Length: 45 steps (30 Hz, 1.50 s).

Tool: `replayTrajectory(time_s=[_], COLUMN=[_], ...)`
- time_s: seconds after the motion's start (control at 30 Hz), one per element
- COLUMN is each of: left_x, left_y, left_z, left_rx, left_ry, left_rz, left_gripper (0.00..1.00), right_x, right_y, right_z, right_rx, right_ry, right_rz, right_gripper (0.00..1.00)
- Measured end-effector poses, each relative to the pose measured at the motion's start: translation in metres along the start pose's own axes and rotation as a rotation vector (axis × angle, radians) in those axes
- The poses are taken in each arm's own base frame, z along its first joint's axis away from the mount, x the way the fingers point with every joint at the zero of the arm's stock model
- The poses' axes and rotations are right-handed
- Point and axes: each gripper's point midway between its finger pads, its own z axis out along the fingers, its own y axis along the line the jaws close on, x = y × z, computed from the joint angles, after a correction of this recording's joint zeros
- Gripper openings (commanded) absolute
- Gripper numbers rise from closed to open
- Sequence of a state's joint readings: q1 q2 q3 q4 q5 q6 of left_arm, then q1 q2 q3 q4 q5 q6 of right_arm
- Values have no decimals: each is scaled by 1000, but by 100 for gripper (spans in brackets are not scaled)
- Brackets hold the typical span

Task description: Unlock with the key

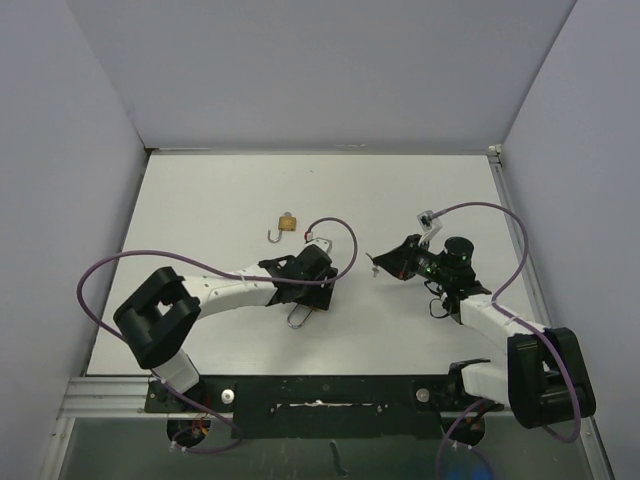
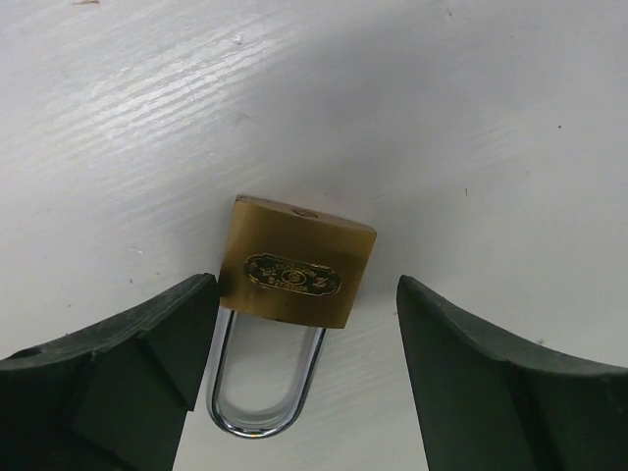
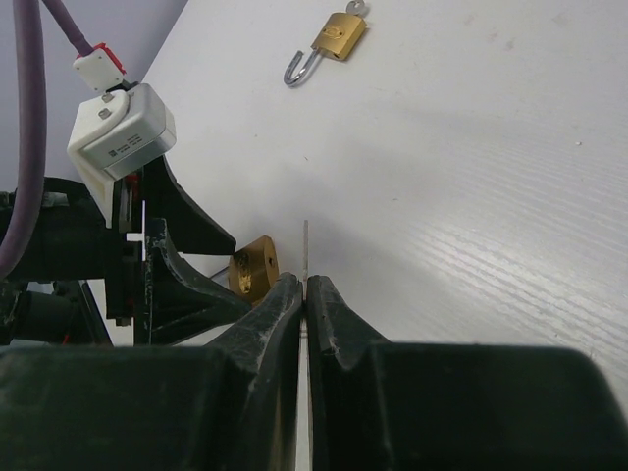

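padlock (image 2: 294, 277) between left jaws, maybe touching — unclamped

The white table (image 1: 200, 200) in front of me is boxed in by pale lavender walls (image 1: 330, 70) along its far, left and right edges. A metal rail (image 1: 100, 398) runs along the near edge. The light is soft and even.

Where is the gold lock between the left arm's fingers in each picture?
Left wrist: padlock centre, between the open left fingers.
Top external: lower middle, under those fingers; only its silver shackle shows.
Right wrist: left of centre, beside the same black fingers.
Shared landmark: the left fingers.
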State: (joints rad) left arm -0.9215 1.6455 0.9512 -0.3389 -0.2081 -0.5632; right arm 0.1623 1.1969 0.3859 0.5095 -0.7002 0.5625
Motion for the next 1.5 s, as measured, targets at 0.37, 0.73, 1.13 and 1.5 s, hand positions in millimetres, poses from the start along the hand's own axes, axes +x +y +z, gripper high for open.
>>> replayTrajectory(time_s=[0.37, 0.73, 1.13, 1.5], left_x=[6, 8, 11, 6], left_y=[0, 5, 1, -5], left_z=[9, 11, 13, 22], left_rx=[19, -4, -12, -46], left_ry=[1, -7, -40, -136], left_rz=[31, 31, 85, 108], left_gripper=[72, 72, 64, 47], right_x=[0, 0, 1, 17], right_y=[0, 3, 3, 6], right_z=[0, 0, 0, -14], right_rx=[-4, -17, -18, -6], right_ry=[1, 2, 4, 12], right_rz=[0, 10, 11, -7], right_gripper=[0, 0, 0, 0])
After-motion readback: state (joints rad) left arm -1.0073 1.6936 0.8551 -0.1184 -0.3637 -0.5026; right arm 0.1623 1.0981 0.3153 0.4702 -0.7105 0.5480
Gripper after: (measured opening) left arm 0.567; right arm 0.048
